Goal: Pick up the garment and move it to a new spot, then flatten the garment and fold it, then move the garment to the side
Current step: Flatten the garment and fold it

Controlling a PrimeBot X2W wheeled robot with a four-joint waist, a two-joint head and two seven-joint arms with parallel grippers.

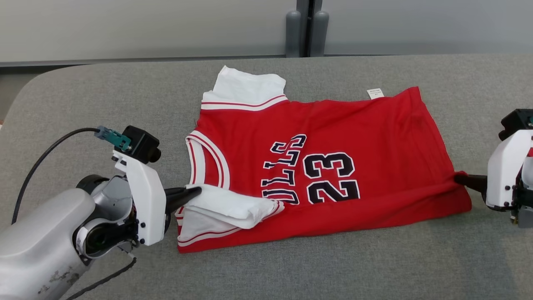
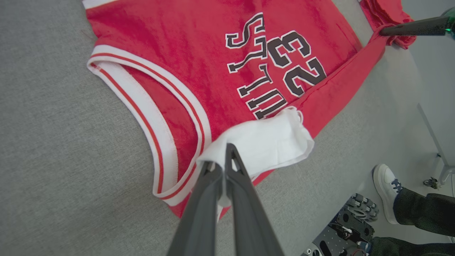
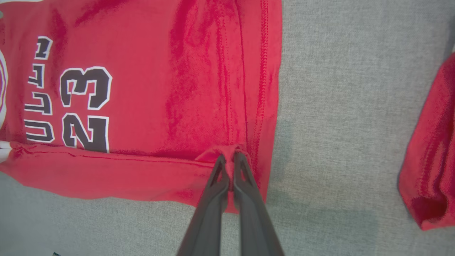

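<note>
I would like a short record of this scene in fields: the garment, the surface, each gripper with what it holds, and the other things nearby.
garment: red jersey with number 23 and white sleeves, lying mostly flat
surface: grey table, cloth-covered
left gripper: shut on the near white sleeve
right gripper: shut on the red jersey at its hem end
nearby: second red cloth, apart from the jersey; a person's shoe on the floor

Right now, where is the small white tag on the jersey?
In the head view, the white tag sticks out past the red jersey's far edge, near its right end, on the grey surface.
</note>
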